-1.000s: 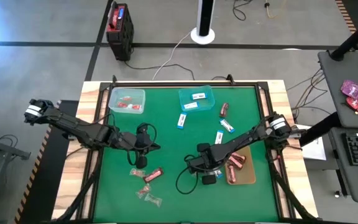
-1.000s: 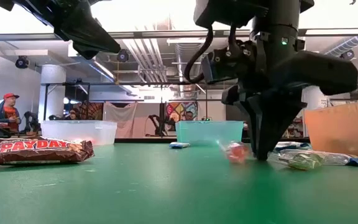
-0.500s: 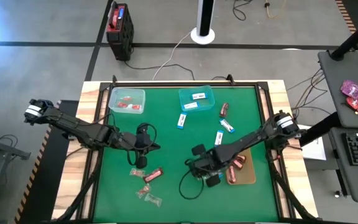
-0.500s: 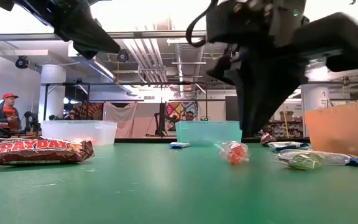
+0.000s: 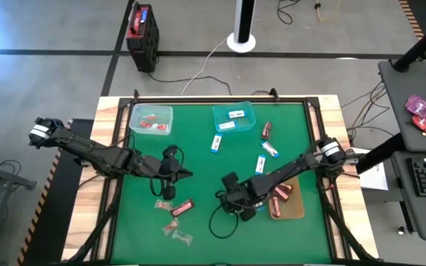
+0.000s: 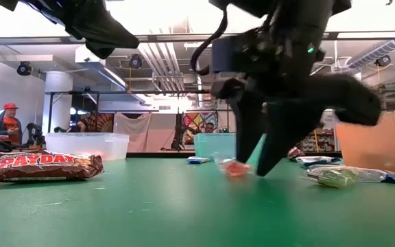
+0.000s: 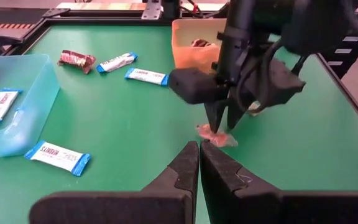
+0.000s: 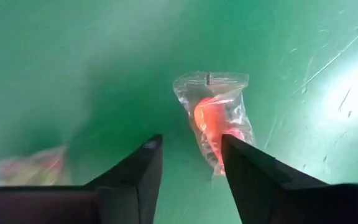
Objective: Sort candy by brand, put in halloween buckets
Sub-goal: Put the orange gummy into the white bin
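A clear twist with a red-pink sweet [image 8: 213,121] lies flat on the green mat [image 5: 198,159], near the middle of the table toward the front. My right gripper [image 8: 191,146] points down over it, open. One finger stands on each side of the twist's near end [image 6: 233,167]. My left gripper [image 7: 199,149] hangs shut and empty above the mat [image 5: 168,191], to the left of that spot. The pale mint bucket [image 5: 151,119] holds red twists. The teal bucket [image 5: 234,117] holds white-and-blue packets. The amber tray [image 5: 287,198] holds dark bars. My right gripper comes at the twist from above with its fingers apart. The wrapper's edge [image 8: 224,149] runs up against the inner side of one finger [image 8: 241,162]. I cannot tell whether that finger touches it. The twist lies flat on the mat.
Loose candy lies about: a Payday bar [image 5: 183,207] and twists [image 5: 176,230] at the front left, a bar [image 5: 267,131] and white-and-blue packets [image 5: 216,143] [image 5: 265,157] toward the back. A greenish twist [image 6: 338,177] lies by the amber tray. People stand in the room behind.
My right gripper, shut beside the twist a second ago, has risen and gone a little toward the table's left. It has come down again with its fingers opened over the twist. The twist has slid slightly toward the table's left.
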### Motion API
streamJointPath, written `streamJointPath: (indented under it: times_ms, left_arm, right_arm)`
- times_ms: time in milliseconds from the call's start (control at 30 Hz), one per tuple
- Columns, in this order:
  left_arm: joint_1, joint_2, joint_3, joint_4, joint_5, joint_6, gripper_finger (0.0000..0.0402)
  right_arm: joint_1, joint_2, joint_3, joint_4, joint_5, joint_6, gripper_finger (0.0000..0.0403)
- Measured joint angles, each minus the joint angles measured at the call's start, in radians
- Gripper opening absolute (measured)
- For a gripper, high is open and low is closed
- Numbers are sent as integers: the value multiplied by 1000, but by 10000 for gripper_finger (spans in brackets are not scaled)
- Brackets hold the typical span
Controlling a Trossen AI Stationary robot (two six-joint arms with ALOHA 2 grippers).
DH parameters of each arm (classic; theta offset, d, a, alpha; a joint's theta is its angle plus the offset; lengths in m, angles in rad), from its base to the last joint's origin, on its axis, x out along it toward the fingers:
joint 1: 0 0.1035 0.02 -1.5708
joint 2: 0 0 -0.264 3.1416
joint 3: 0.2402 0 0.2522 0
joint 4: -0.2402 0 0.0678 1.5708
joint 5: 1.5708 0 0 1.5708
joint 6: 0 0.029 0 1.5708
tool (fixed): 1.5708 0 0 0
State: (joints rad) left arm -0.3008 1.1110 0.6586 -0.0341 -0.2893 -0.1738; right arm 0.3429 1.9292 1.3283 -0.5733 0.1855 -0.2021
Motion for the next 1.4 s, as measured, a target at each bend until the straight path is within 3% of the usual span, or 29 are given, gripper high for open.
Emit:
streamJointPath:
  times_ms: [333, 567, 700, 800, 967, 1067, 1233, 1400]
  left_arm:
    - [0, 0, 0, 6, 0, 0, 0]
    - [0, 0, -32, 30, 0, 28, 0]
    - [-10, 0, -113, 222, 78, 82, 0]
    - [-14, 0, -201, 419, 175, 101, 9]
    - [-13, 0, -313, 585, 132, 50, 48]
    - [-13, 0, -348, 632, 115, 31, 81]
    - [-13, 0, -352, 640, 42, 34, 139]
    - [-10, 0, -333, 641, 37, 103, 182]
  right_arm:
    - [-45, 37, 3, 40, -2, 96, 19]
    - [-57, -30, 4, 26, 2, 139, 9]
    - [-72, -94, -9, 75, 2, 193, 9]
    - [-83, -131, -63, 233, 1, 193, 9]
    - [-103, -156, -206, 759, 37, 141, 9]
    - [-118, -150, -268, 982, 43, 99, 9]
    - [-157, -145, -295, 1105, -62, 113, 9]
    - [-196, -144, -270, 1064, -179, 161, 9]
